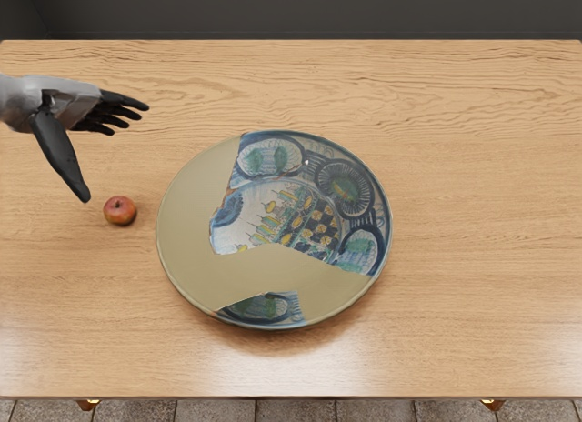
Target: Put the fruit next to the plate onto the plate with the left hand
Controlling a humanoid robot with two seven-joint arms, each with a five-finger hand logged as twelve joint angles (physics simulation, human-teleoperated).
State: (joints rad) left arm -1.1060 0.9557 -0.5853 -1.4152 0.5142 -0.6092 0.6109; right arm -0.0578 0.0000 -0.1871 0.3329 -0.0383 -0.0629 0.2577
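Fruit: small red apple (119, 210), sitting on the table (473, 122) just left of the plate, close to the rim but not touching afaict.
Plate (186, 231): big round one, mid-table, painted pattern w/ a plain tan patch over the left and bottom. Nothing on it.
Left hand (73, 117): arm comes in from the left edge. The hand hangs above and behind the apple, clearly apart from it. Fingers (123, 106) are stretched out loose and the thumb points down toward the apple. It's holding nothing.
Right hand: not in the shot.
Done so far: basically zip. Apple is on the wood, untouched, no grasp.
Left to do: drop the hand onto the apple, close around it, lift, carry it right over the rim, set it down, let go.
Progress guess: very start, approach stage imo.
Watch out: the apple is small and round, so a nudge from the thumb prob sends it rolling. The hand needs to come down w/ the apple between thumb and fingers.
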